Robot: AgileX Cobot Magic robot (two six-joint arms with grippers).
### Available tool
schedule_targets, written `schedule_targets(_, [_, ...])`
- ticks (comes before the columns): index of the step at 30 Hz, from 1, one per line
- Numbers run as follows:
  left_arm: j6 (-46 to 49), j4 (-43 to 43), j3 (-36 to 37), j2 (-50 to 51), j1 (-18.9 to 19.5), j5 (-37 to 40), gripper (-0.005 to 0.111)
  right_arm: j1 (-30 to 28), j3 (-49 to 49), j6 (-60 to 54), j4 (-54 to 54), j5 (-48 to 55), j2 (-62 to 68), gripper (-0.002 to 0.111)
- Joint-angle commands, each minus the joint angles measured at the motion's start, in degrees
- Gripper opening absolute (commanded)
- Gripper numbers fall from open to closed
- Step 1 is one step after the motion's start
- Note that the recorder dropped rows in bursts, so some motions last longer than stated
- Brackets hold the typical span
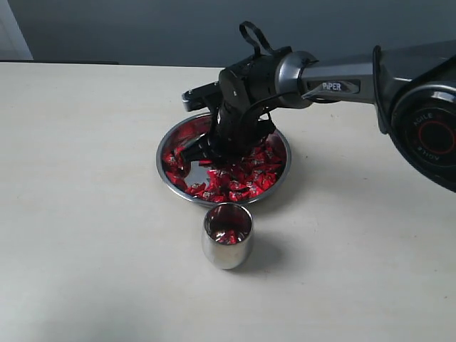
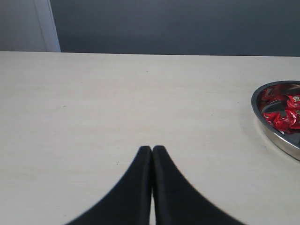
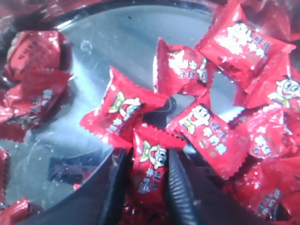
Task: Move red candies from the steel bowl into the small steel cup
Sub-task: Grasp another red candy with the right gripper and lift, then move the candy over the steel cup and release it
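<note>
One red candy (image 3: 150, 176) lies between the fingers of my right gripper (image 3: 146, 157), with more red candies (image 3: 197, 122) just beyond the fingertips in the steel bowl (image 3: 117, 42). I see my left gripper (image 2: 152, 151) with fingers pressed together.

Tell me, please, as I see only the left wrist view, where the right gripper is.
Observer: The right gripper is down in the bowl.
Operator: Does it have a candy?
Observer: One candy lies between its fingers; whether they pinch it I cannot tell.
Operator: Is the cup empty?
Observer: No, the cup holds a few candies.
</note>
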Motion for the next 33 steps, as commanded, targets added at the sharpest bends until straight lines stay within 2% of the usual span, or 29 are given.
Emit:
schedule_targets(1, [-0.13, 0.00, 0.17, -0.30, -0.29, -0.24, 0.000, -0.26, 0.01, 0.00, -0.10, -0.12, -1.51, 0.005])
schedule_targets(2, [-0.13, 0.00, 0.17, -0.30, -0.29, -0.24, 0.000, -0.26, 0.01, 0.00, -0.23, -0.11, -2.01, -0.001])
schedule_targets(9, [-0.13, 0.00, 0.17, -0.30, -0.29, -0.24, 0.000, -0.26, 0.01, 0.00, -0.46, -0.56, -9.68, -0.001])
schedule_targets(11, [-0.13, 0.00, 0.17, -0.30, -0.29, -0.24, 0.000, -0.16, 0.01, 0.00, -0.33, 1.62, -12.95, -0.001])
schedule_targets(14, [-0.13, 0.00, 0.17, -0.30, -0.29, -0.24, 0.000, 1.23, 0.82, -1.87, 0.95, 10.45, -18.69, -0.001])
schedule_targets(22, [-0.13, 0.00, 0.17, -0.30, -0.29, -0.24, 0.000, 11.74, 15.96, -4.27, 1.09, 11.28, -34.01, -0.001])
schedule_targets(33, [-0.13, 0.00, 0.17, -0.30, -0.29, -0.24, 0.000, 12.40, 26.00, -4.27, 5.25, 10.80, -38.30, -0.001])
